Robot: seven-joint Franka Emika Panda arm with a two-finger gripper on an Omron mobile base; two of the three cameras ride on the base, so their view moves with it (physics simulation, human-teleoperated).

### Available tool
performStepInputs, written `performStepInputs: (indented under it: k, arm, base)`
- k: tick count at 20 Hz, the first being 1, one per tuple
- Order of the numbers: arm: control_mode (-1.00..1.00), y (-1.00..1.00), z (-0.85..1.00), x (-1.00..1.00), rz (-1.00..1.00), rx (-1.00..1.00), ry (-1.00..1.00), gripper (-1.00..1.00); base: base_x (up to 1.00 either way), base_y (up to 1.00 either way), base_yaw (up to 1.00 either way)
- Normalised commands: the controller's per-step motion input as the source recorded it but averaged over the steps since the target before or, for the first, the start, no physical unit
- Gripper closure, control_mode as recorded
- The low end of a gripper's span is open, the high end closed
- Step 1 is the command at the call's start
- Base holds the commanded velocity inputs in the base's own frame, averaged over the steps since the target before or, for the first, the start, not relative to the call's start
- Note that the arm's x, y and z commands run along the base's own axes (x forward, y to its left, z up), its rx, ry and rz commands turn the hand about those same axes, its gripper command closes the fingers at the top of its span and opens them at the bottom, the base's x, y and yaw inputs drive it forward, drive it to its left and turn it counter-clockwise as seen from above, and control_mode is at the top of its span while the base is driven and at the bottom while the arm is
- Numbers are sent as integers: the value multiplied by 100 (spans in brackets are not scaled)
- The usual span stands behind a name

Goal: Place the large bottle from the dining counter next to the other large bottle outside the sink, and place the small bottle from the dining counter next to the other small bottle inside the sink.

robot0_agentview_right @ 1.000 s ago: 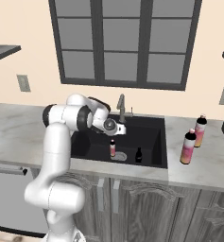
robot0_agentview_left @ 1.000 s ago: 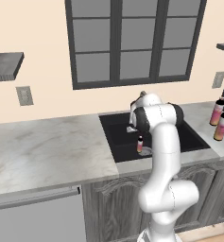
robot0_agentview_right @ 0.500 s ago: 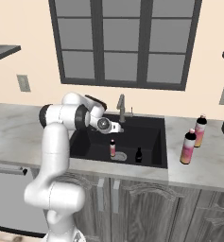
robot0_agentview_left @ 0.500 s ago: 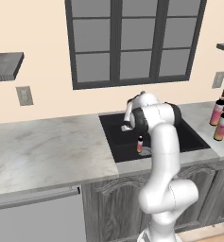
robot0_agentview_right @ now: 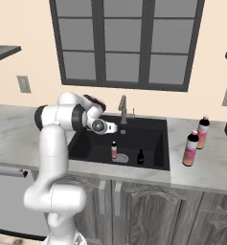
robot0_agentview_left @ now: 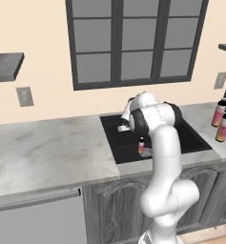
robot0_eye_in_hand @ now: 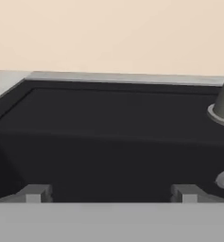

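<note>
Lifted higher above the sink (robot0_agentview_right: 155, 125), the gripper (robot0_agentview_right: 119, 128) is wide open and empty; the small bottles (robot0_agentview_right: 114, 150) should be cleared slowly.

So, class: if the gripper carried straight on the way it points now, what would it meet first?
Most likely the sink's dark back wall. The open gripper faces it with nothing between; the faucet base sits off to one side.
</note>
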Motion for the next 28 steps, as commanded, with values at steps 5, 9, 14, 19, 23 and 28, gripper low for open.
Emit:
performStepInputs:
  k: [5, 9, 14, 19, 23, 28]
  arm:
    - [-100, 27, 3, -23, 0, 0, -11, -100]
    - [-100, 24, 24, -30, 0, -4, -15, -100]
    - [-100, 18, 36, -28, 0, -5, -15, -100]
    - [-100, 24, 32, -20, 0, -4, -13, -100]
    - [-100, 26, 35, -18, 0, -5, -10, -100]
    - [-100, 21, 34, -11, 0, -7, -5, -100]
  base:
    - [0, 0, 0]
    - [0, 0, 0]
    - [0, 0, 0]
    - [0, 0, 0]
    - [0, 0, 0]
    - [0, 0, 0]
